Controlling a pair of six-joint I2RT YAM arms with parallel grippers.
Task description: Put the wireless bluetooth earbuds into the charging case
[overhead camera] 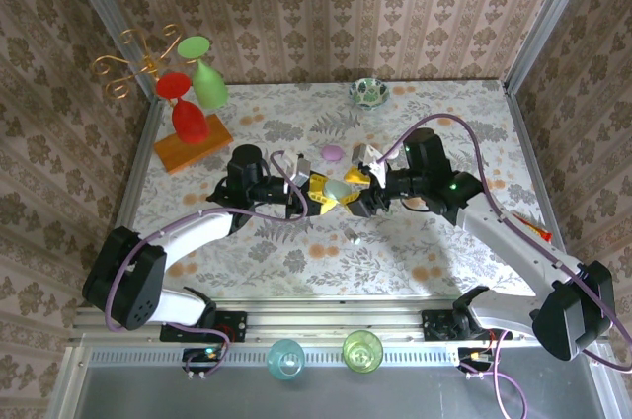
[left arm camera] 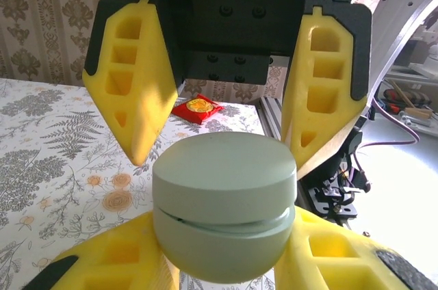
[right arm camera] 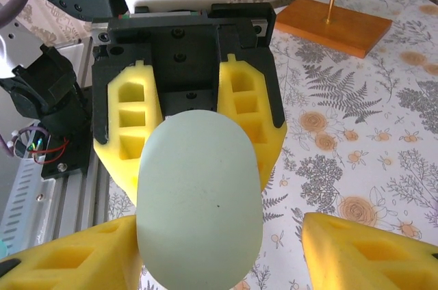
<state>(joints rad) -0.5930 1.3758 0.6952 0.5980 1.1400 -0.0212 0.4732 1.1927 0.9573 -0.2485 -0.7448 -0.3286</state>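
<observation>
A pale green pebble-like charging case [overhead camera: 339,189] hangs above the table's middle, its lid ajar by a thin slit [left arm camera: 226,225]. My left gripper [overhead camera: 321,194] [left arm camera: 222,262] is shut on its lower half, with a yellow finger on each side. My right gripper [overhead camera: 357,192] [right arm camera: 219,256] faces it, open, with its fingertips [left arm camera: 140,112] spread above the lid. In the right wrist view the case [right arm camera: 198,201] shows its oval top; one right finger [right arm camera: 68,256] lies against it and the other stands apart. A tiny pale speck [overhead camera: 354,234], perhaps an earbud, lies on the table below.
A lilac case [overhead camera: 332,153] and a whitish object [overhead camera: 367,152] lie just behind the grippers. A wooden base with red and green glasses [overhead camera: 193,147] stands at the back left, a patterned bowl [overhead camera: 367,93] at the back. A red packet [left arm camera: 196,108] lies near the rail.
</observation>
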